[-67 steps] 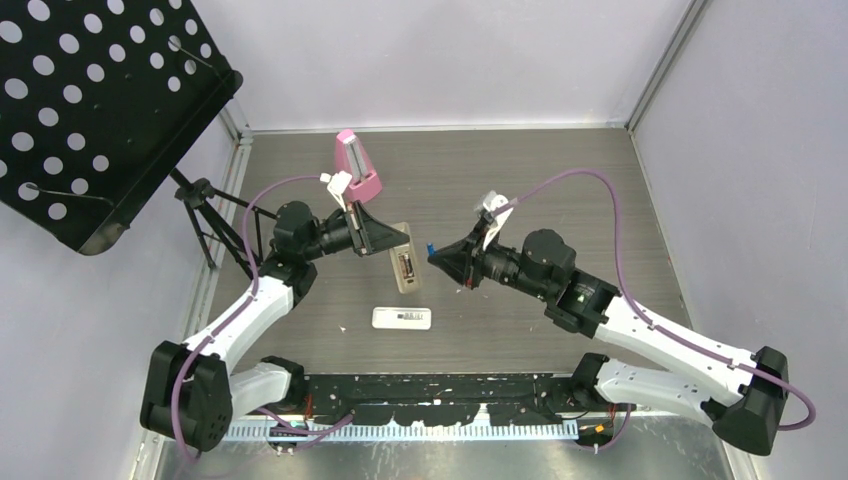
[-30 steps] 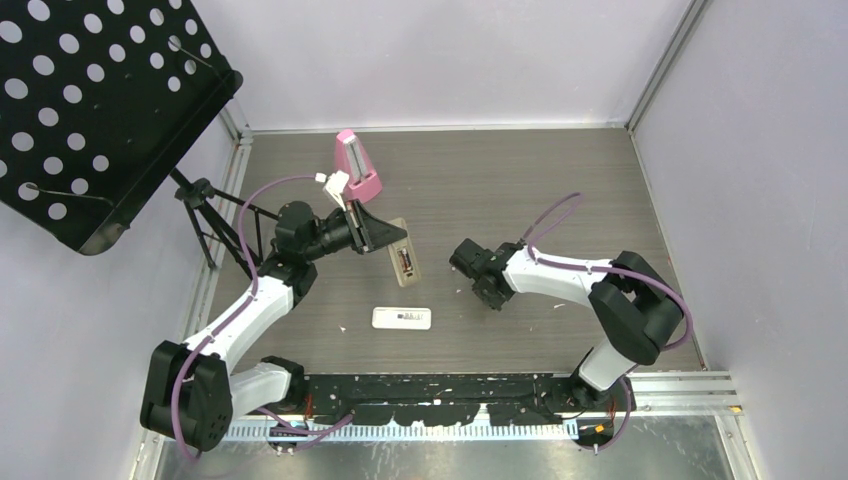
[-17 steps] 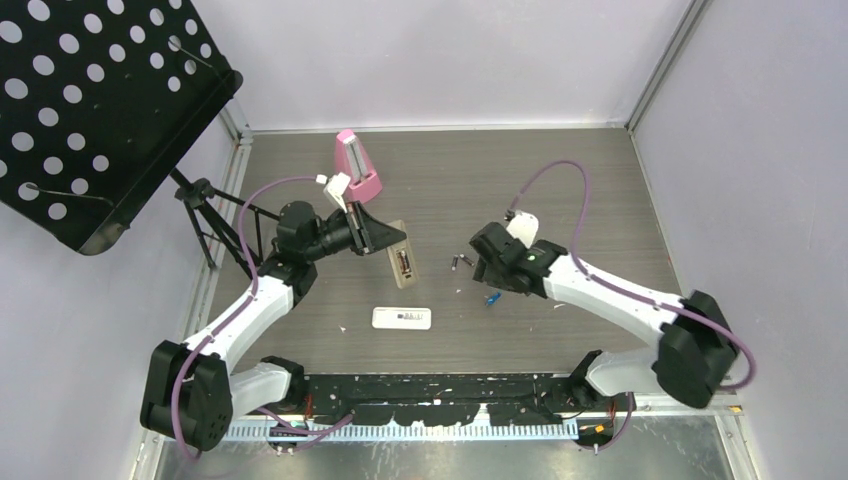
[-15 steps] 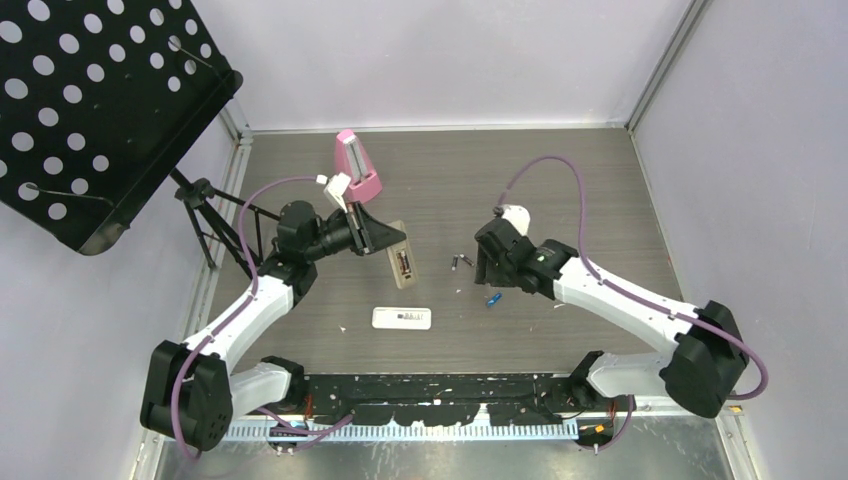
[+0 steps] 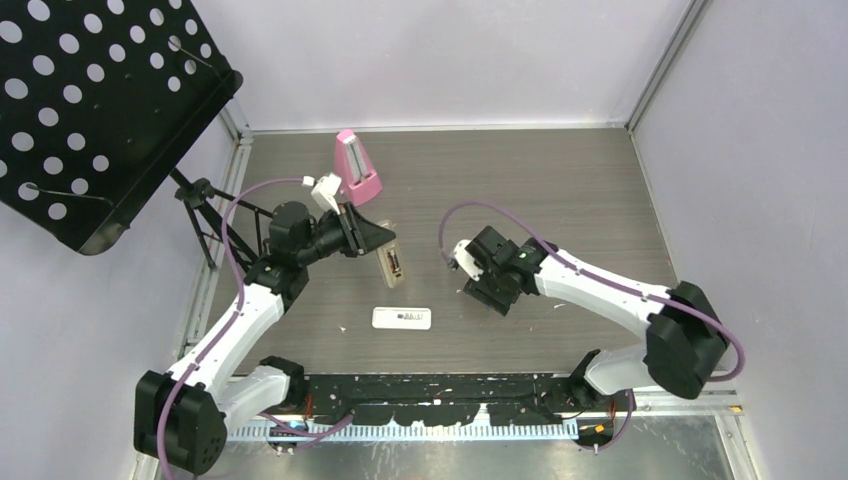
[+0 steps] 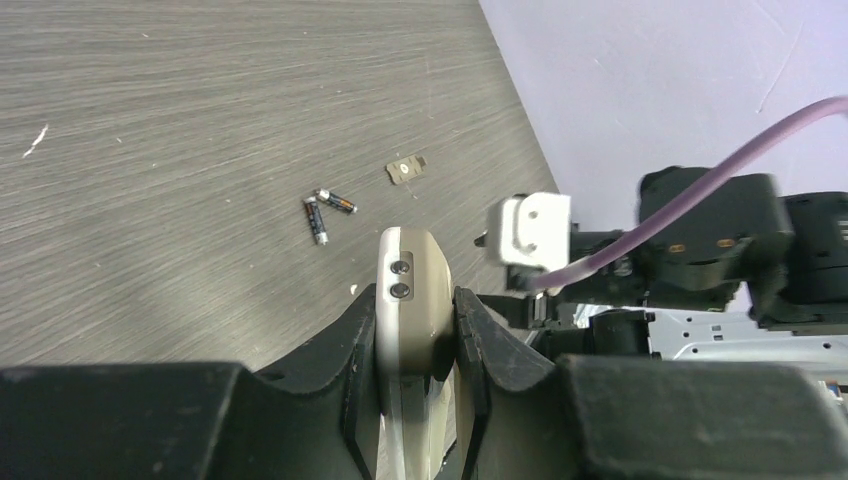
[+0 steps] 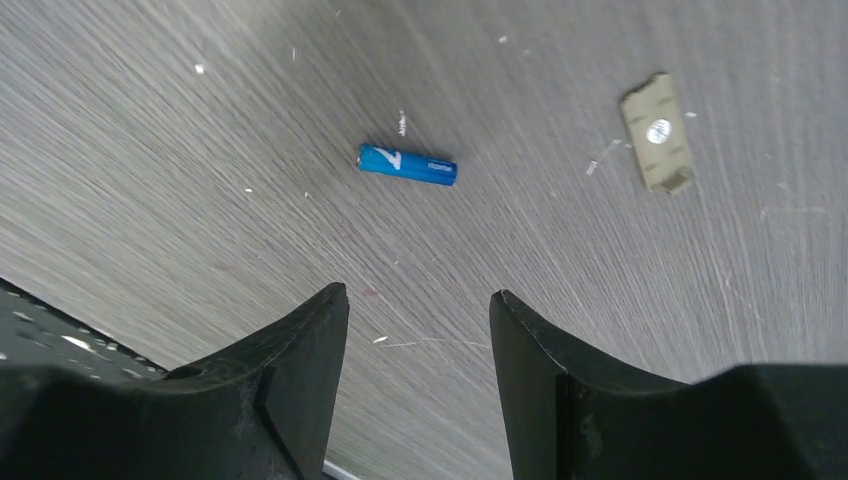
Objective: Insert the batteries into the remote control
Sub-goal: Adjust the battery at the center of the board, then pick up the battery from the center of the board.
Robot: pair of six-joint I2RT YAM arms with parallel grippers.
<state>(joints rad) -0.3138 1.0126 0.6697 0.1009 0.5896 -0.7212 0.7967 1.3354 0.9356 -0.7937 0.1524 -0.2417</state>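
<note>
Right claw: released, jaws spread, hanging just short of the blue battery.
Blue battery: flat on the desk, touching neither jaw.
Pick-up: probably straddle it across its length and close at mid-body so it cannot roll.
Left claw: clenched on the beige remote, off the desk.
Dark batteries: two, loose beyond the remote.
</note>
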